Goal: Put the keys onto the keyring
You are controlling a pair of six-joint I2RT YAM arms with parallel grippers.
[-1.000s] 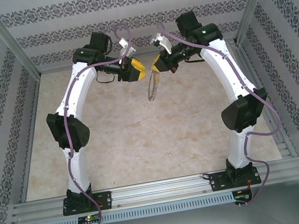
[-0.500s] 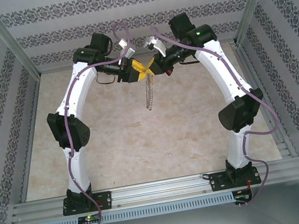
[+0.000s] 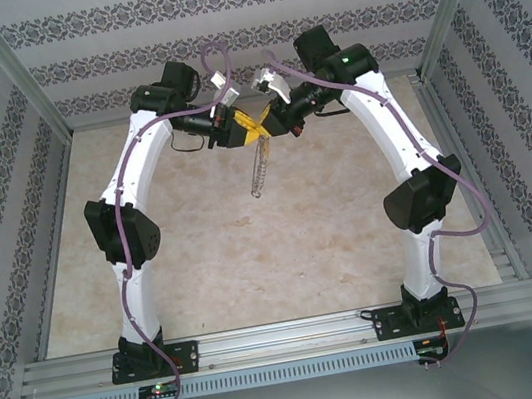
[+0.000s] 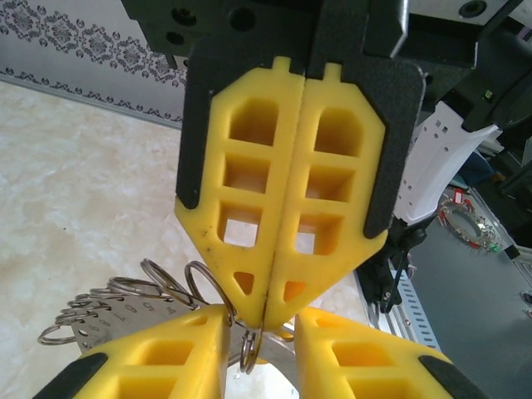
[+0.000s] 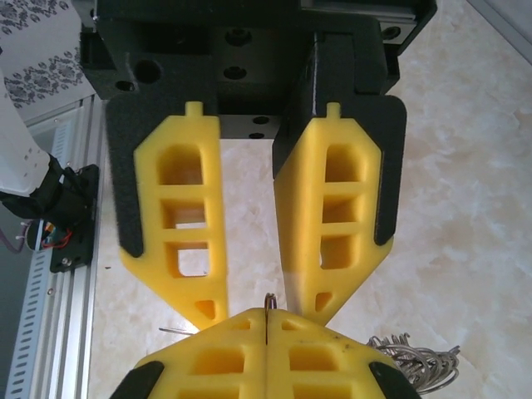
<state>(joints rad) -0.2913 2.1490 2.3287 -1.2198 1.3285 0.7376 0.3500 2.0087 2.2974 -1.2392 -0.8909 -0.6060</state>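
Two pincers now meet tip to tip, the keyring (image 3: 257, 170) dangling below them over the desk (image 3: 206, 270).
Its top loop is clenched in the right pincer (image 5: 266, 324); the left pincer (image 4: 262, 332), jaws apart but narrowing, straddles that loop. A second ago they stood apart and the keyring hung further right: likely a handover starting.

No lettering, number, label or brand can be read anywhere, except for partly readable stamped characters on the keyring (image 3: 258, 172).
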